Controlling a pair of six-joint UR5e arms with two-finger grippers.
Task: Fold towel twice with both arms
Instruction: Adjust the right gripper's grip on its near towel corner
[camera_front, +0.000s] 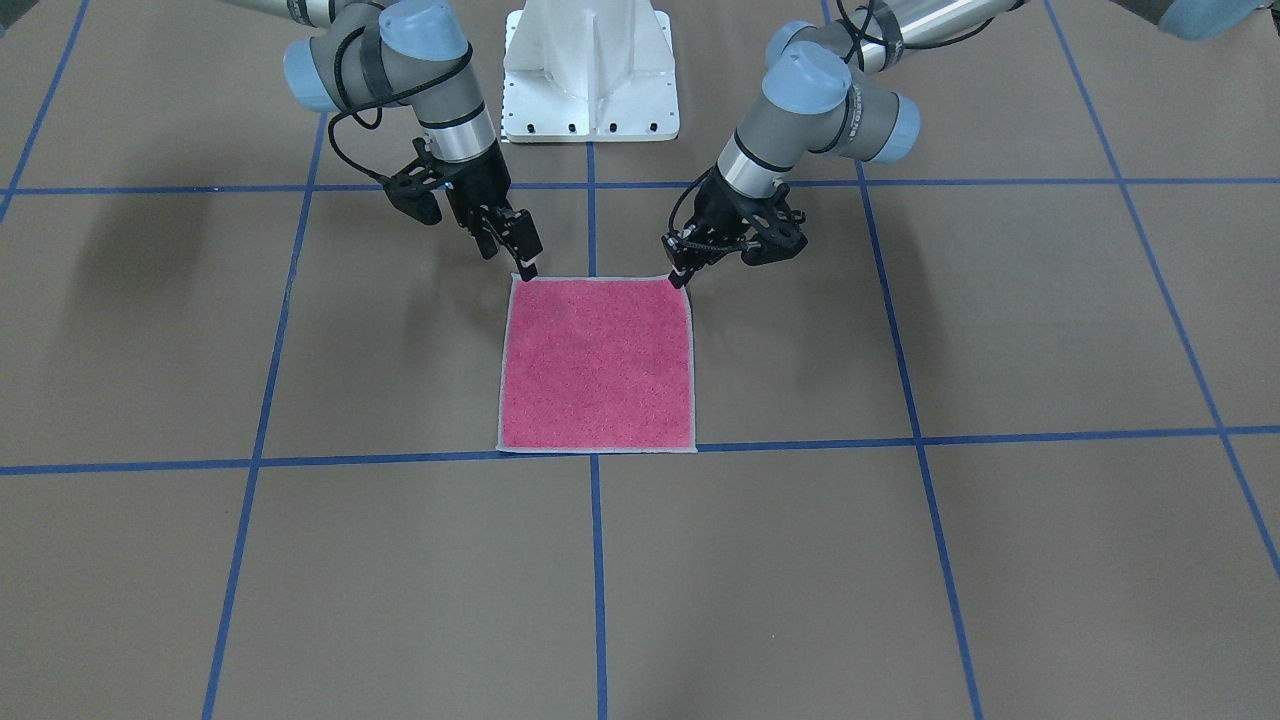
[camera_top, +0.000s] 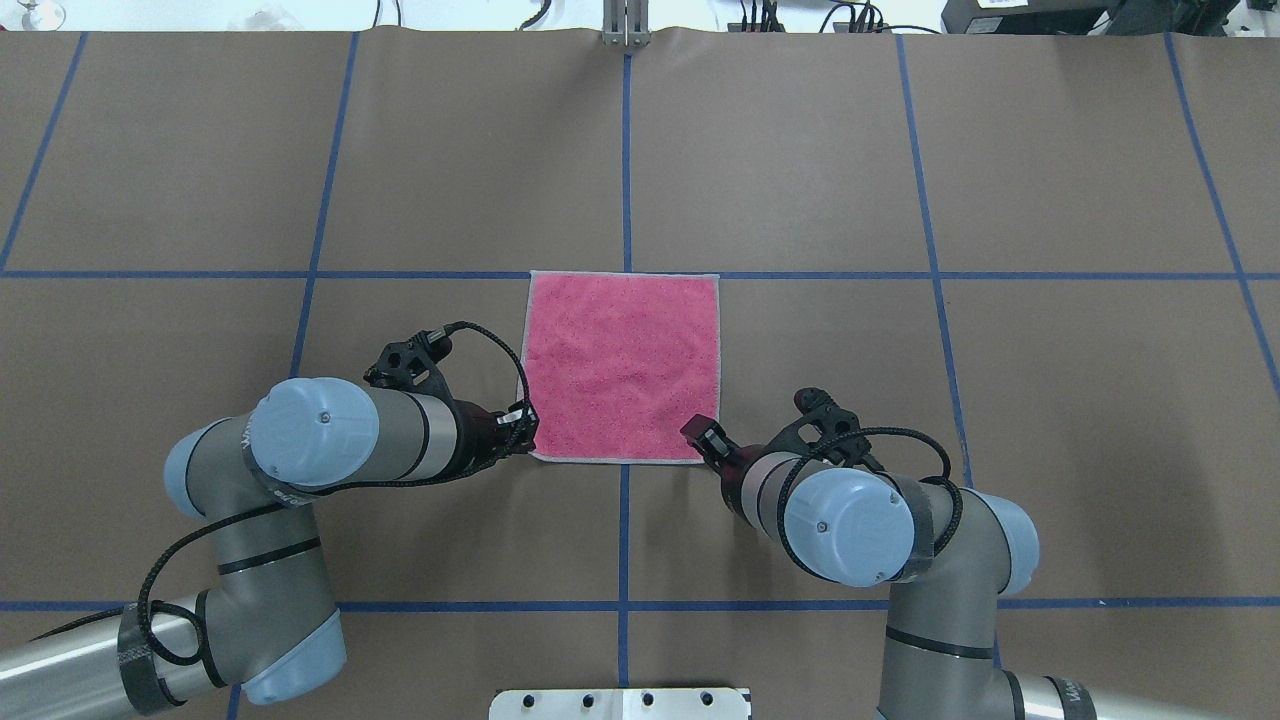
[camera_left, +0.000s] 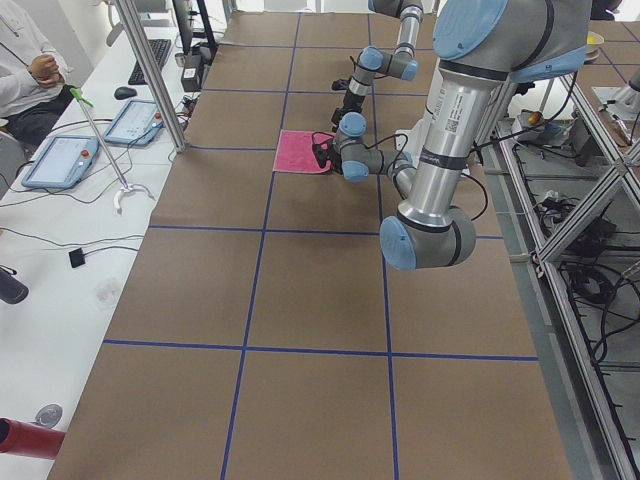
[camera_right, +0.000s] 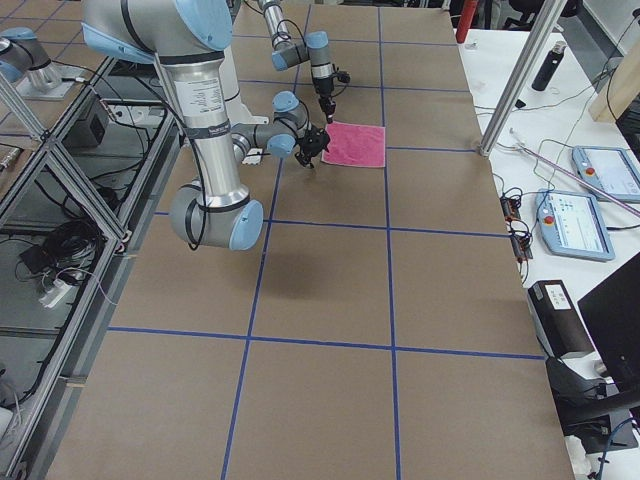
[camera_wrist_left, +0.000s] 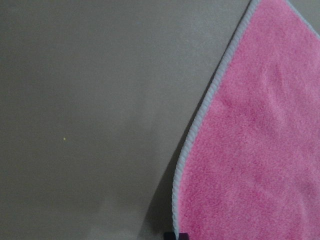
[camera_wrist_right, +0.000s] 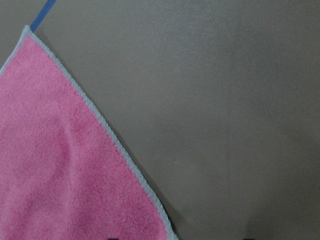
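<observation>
A square towel (camera_front: 597, 365) lies flat and pink side up in the middle of the front-facing view, on a brown worktop (camera_front: 1000, 330). Its lower edge runs along a blue tape line (camera_front: 300, 460), one of several that cross the worktop in a grid. A pale hem (camera_wrist_left: 192, 130) borders the towel. No grey underside shows and no crease or doubled layer is visible, so neither fold looks made yet.

Two arms reach down from the top of this view to the towel's upper edge. The right pincer (camera_front: 527, 268) meets the upper left corner, and the left pincer (camera_front: 680, 278) meets the upper right corner. The left pincer's fingers look drawn together and nipped on its corner of the towel, with a little pink showing at the tips; the right pincer's are still open. In the left wrist view the hem bows toward the bottom of the frame and a dark shadow lies beneath it, which suggests that corner is just off the worktop. The right wrist view shows a thinner shadow under its hem at the bottom of the frame.

By my reading this is the very start. Only the upper right corner is gripped, and both folds remain to be done. The first would likely carry the upper edge over to the lower edge. A white pedestal (camera_front: 590, 70) stands at top centre, between the arms.
</observation>
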